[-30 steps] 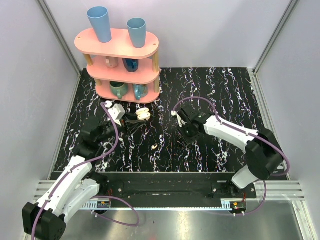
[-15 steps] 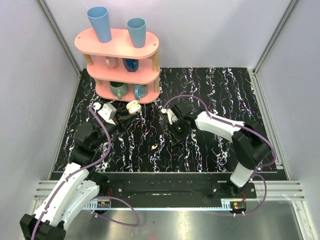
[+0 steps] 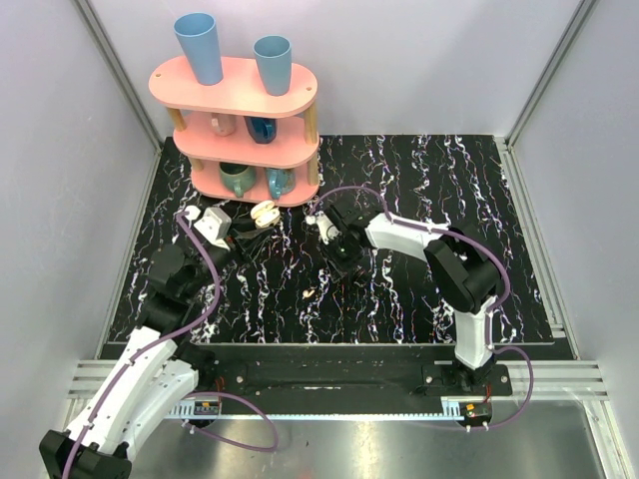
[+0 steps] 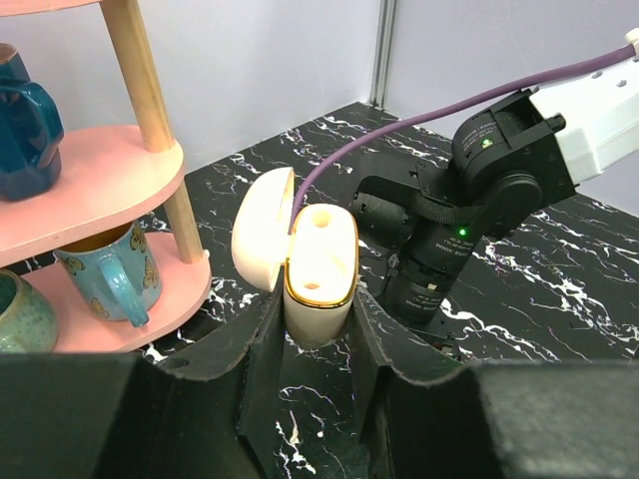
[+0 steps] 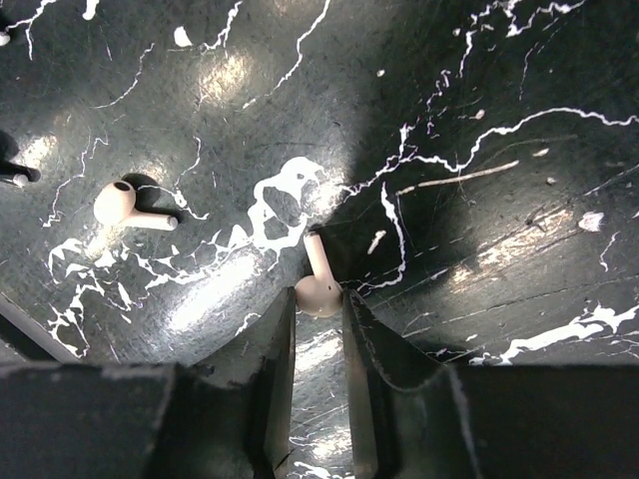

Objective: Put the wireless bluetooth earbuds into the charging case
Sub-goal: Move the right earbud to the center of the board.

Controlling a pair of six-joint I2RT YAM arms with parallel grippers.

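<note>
Right wrist view: right tool closed narrowly on one earbud, near the charging case, which the left tool clamps open-lidded. Such a shallow tip pinch risks slippage.

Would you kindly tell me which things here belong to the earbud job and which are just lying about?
For the job:
- charging case, lid open, held in the left claw
- gripped earbud in the right claw
- loose earbud

Lying about:
- pink shelf
- blue tumblers on top
- mugs on its tiers
</note>
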